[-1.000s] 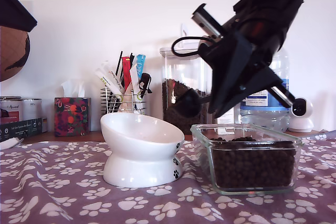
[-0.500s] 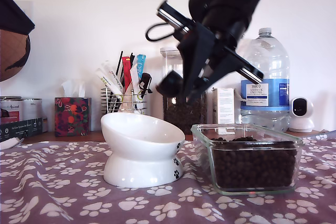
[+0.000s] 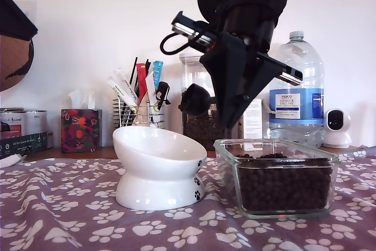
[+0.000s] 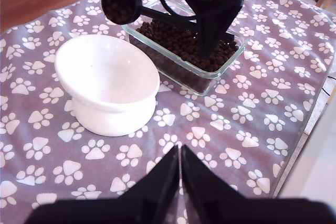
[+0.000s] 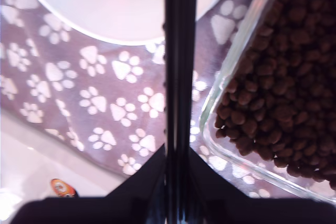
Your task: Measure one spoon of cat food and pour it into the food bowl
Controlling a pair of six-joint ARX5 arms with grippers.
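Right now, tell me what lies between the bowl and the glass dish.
Only bare paw-print cloth between the bowl and the dish, clear in my first wrist view.

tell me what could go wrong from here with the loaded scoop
1. The spoon is full of cat food and seems to hang near the food bowl's edge, not over its middle. Tipping now could drop pellets on the cloth.
2. My second hand grips the thin handle far from the cup, so the spoon might twist while pouring.
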